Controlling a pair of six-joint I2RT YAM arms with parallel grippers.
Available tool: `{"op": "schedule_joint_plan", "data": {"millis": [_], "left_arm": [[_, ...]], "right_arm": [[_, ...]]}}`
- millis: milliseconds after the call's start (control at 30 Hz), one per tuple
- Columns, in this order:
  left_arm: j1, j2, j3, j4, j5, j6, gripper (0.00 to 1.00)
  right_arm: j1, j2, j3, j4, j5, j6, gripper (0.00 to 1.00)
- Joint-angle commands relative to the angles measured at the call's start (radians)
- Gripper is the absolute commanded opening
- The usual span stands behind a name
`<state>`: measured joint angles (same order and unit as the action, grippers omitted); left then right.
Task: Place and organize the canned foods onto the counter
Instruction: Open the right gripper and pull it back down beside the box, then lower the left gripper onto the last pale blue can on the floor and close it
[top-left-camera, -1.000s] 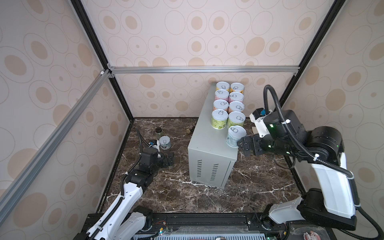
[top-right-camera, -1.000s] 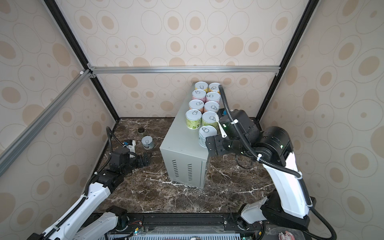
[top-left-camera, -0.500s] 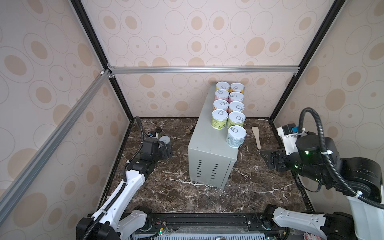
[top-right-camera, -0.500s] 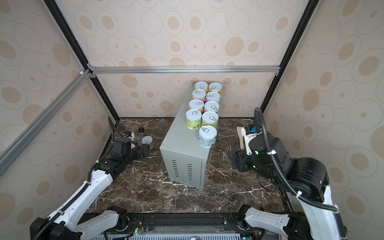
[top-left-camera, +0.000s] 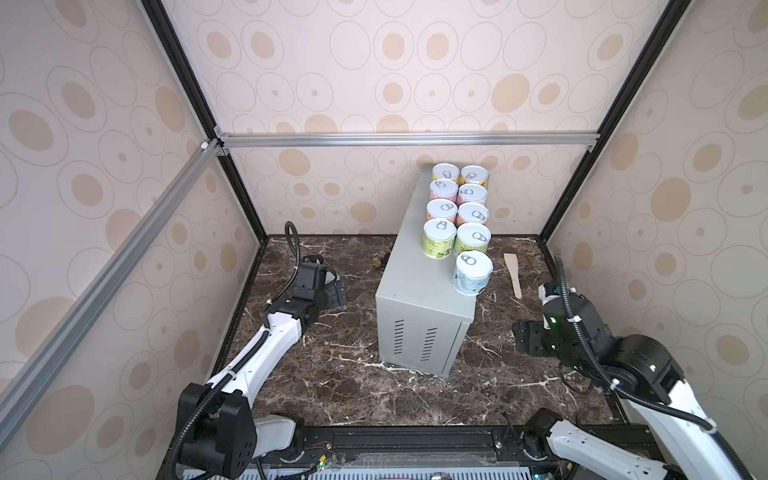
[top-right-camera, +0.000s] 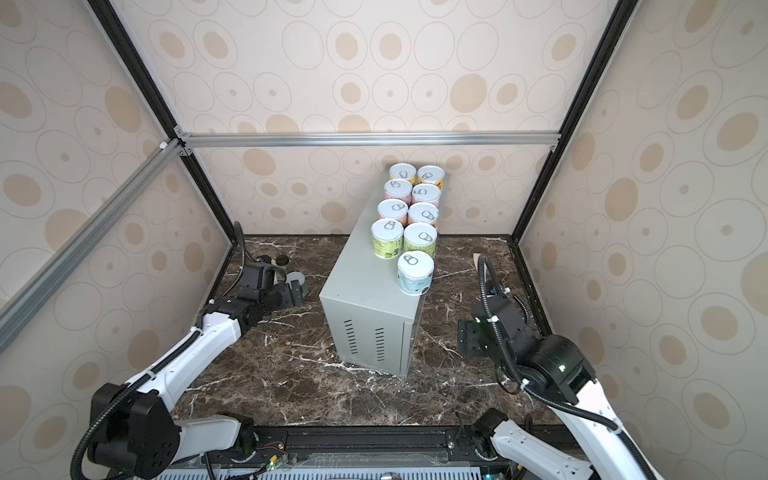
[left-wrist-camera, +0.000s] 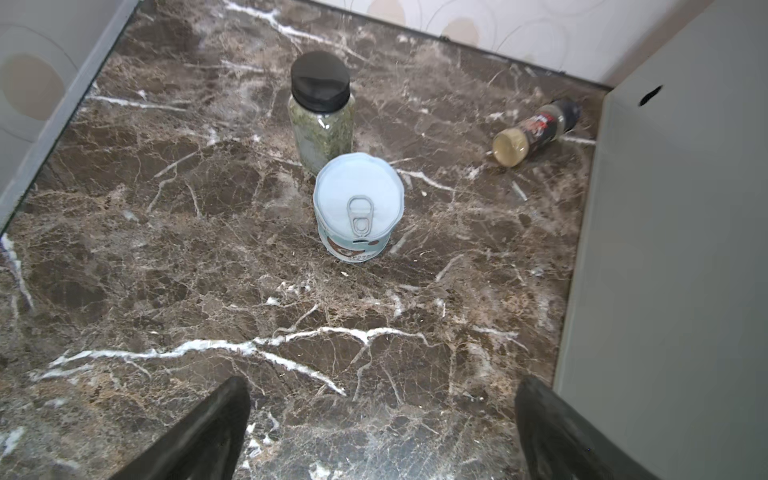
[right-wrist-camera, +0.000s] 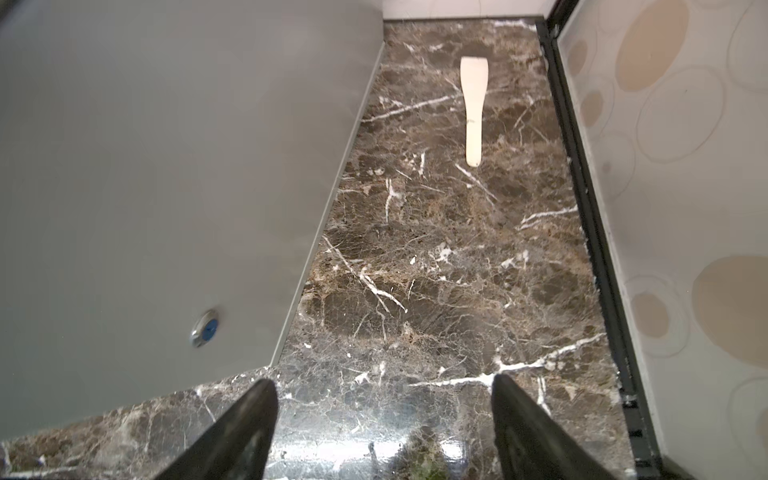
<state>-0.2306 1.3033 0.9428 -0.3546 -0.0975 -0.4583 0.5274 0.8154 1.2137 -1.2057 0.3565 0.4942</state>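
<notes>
Shows nine canned foods (top-left-camera: 441, 209) upright, lids skyward, on the flat top of the grey metal box (top-left-camera: 409, 270) at the centre of the marble tabletop (top-left-camera: 353, 374). Sets the box's long axis from 6 to 12 o'clock, vent slots at the 6 o'clock end. Packs eight tins in two close-set columns toward the 12 o'clock end: yellow farthest, then pink, then orange, green nearest. Places the ninth, a white-blue tin (top-left-camera: 473, 272), alone at the 3 o'clock edge, just on the 6 o'clock side of the pairs.

Finds the tenth tin (left-wrist-camera: 358, 208), also white-blue, down on the marble at 9 o'clock of the box, upright, pull-tab's long axis in line with the black-lidded jar (left-wrist-camera: 321, 112) just beyond. Reveals greenish flakes inside the jar; cannot tell contact between jar and tin. Catches a small bottle (left-wrist-camera: 536, 131) lying on its side near the box wall, and a wooden spatula (top-left-camera: 512, 274) flat at 3 o'clock, long axis 6 to 12.

Shows the left pincer (left-wrist-camera: 382, 386) spread wide and empty, aimed at the tenth tin, apart from it. Shows the right pincer (right-wrist-camera: 384, 386) with fingers apart, gripping nothing, beside the box's 4 o'clock corner.
</notes>
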Motion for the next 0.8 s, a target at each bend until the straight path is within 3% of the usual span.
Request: {"op": "schedule_joint_plan", "data": {"millis": [0,100,167,567,767], "left_arm": [[0.011,0.053,0.050,0.016,-0.040,0.014,0.99],[0.015,0.099,0.051,0.049,-0.045,0.001,0.99],[0.017,0.129,0.058,0.073,-0.047,-0.008,0.99],[0.033,0.383,0.178,0.163,-0.088,-0.026,0.99],[0.043,0.502,0.243,0.170,-0.115,-0.035,0.99]], "right_arm": [[-0.169,-0.018,-0.097,0.138,-0.192,-0.057,0.83],[-0.312,-0.012,-0.195,0.219,-0.328,-0.063,0.86],[-0.340,-0.010,-0.254,0.277,-0.351,-0.052,0.88],[-0.352,-0.012,-0.512,0.530,-0.352,-0.001,1.00],[-0.352,0.022,-0.569,0.584,-0.386,-0.003,0.99]]}}
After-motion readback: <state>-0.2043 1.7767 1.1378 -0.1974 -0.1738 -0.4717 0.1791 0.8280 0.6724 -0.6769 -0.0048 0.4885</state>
